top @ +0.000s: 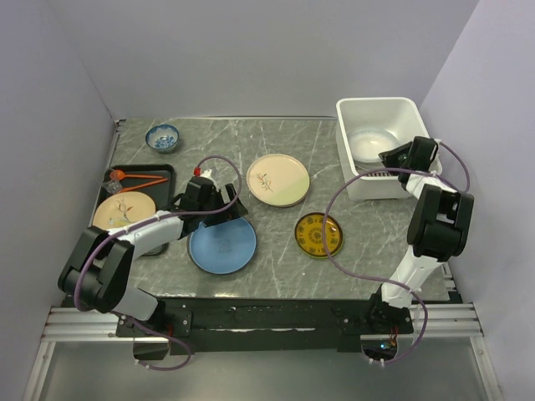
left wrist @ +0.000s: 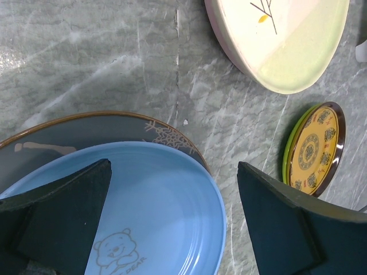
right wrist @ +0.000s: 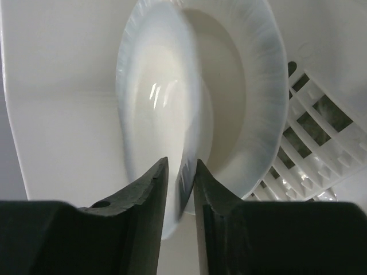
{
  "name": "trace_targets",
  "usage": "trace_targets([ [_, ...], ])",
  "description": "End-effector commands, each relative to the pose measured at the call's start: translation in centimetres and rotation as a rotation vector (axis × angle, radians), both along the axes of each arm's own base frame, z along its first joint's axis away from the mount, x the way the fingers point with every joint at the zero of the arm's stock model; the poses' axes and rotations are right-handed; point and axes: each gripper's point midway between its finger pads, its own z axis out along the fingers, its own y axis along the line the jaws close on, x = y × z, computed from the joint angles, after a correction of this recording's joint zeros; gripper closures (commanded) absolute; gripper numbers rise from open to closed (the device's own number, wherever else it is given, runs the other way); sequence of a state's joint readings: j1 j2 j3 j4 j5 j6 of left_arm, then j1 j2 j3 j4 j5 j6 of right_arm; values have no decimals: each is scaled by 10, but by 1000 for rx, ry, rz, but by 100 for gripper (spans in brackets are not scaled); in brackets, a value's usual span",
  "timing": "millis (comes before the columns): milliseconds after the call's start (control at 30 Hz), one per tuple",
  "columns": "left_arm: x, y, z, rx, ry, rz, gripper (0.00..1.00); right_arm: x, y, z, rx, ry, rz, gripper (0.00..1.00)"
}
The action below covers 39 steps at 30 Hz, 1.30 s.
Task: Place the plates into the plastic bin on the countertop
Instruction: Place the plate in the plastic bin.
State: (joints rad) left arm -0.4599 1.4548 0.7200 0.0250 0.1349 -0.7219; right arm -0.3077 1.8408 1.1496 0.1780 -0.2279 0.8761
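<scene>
Ceramic looks stiff, slick, breakable; rim pinch judged safest. Right claw (right wrist: 179,166) is releasing white plate (right wrist: 229,86) inside plastic bin (top: 376,107), at table (top: 217,142) 1 o'clock. Left claw (left wrist: 173,172) is hovering, spread, over blue plate (left wrist: 166,223) at 7 o'clock.

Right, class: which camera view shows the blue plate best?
Top external: the blue plate shows nearly whole. The left wrist view shows only part, cut off by the open left fingers, though its bear print and a darker plate beneath show. The right wrist view misses it.
</scene>
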Motion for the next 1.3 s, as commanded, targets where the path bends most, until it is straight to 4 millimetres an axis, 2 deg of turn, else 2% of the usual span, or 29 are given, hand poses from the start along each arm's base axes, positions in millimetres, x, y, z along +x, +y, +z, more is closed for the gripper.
trace_targets([
  [0, 4, -5, 16, -30, -51, -7, 4, -2, -2, 15, 41, -68, 7, 63],
  [167, 2, -6, 15, -41, -50, -13, 4, -13, -2, 12, 32, -37, 9, 55],
  [300, 0, -6, 16, -46, -54, -13, 4, -22, -5, 21, -3, -28, 0, 48],
  [433, -2, -5, 19, -50, -59, -12, 4, -37, -14, 27, -62, 6, -49, 34],
  [467, -2, -5, 20, -53, -62, -9, 3, -41, -14, 38, -79, -13, -55, 33],
  [533, -3, -5, 21, -61, -66, -12, 4, -48, -16, 42, -103, -16, -69, 30],
  [567, -3, -6, 23, -65, -69, -14, 4, -51, -19, 53, -125, -36, -83, 29],
  [667, -5, -8, 23, -74, -64, -22, 4, -57, -21, 64, -151, -49, -94, 27],
  [933, -6, -6, 24, -67, -72, -22, 3, -50, -18, 93, -155, -122, -78, 27],
  [1100, -5, -6, 27, -66, -76, -26, 3, -44, -11, 125, -162, -209, -37, 27],
  [1267, -4, -8, 30, -73, -83, -31, 3, -54, 8, 161, -174, -286, 17, 26],
])
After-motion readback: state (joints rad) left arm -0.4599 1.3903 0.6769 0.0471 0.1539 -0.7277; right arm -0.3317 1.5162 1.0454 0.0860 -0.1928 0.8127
